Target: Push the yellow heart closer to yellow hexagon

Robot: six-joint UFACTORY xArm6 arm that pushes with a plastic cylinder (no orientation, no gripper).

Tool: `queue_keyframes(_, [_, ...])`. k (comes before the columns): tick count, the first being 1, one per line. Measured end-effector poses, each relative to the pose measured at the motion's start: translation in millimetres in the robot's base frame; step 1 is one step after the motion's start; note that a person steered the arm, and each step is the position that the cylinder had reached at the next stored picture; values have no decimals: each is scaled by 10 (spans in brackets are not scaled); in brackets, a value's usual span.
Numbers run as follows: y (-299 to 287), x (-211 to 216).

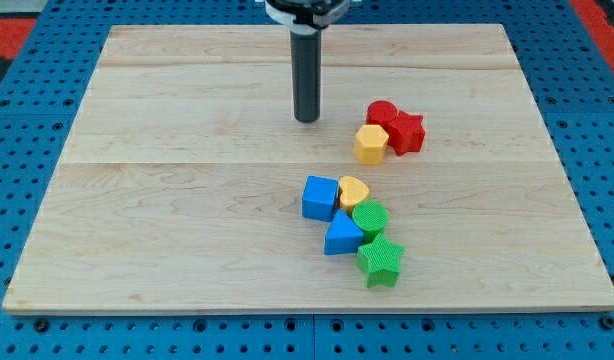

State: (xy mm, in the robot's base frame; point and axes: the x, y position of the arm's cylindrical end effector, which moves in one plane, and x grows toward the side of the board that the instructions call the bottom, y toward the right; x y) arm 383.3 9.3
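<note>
The yellow heart [354, 192] lies near the board's middle, touching the blue cube [320, 197] on its left and the green cylinder [370, 219] below it. The yellow hexagon [370, 143] lies above and slightly right of the heart, touching the red cylinder [382, 114] and the red star [406, 132]. My tip [306, 119] rests on the board to the left of the hexagon and above the blue cube, apart from every block.
A blue triangle [343, 237] and a green star [381, 262] lie below the heart cluster. The wooden board [187, 200] sits on a blue perforated table [27, 120].
</note>
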Motion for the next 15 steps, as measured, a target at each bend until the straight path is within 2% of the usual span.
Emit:
queue_keyframes(1, [453,195])
queue_keyframes(2, [14,248])
queue_keyframes(3, [-65,496])
queue_keyframes(5, [283,1068])
queue_keyframes(6, [-33,1125])
queue_keyframes(7, [-55,1239])
queue_keyframes(8, [200,1341])
queue_keyframes(10, [473,1422])
queue_keyframes(12, [1107,1288])
queue_keyframes(14, [1373,1251])
queue_keyframes(15, [1464,1092])
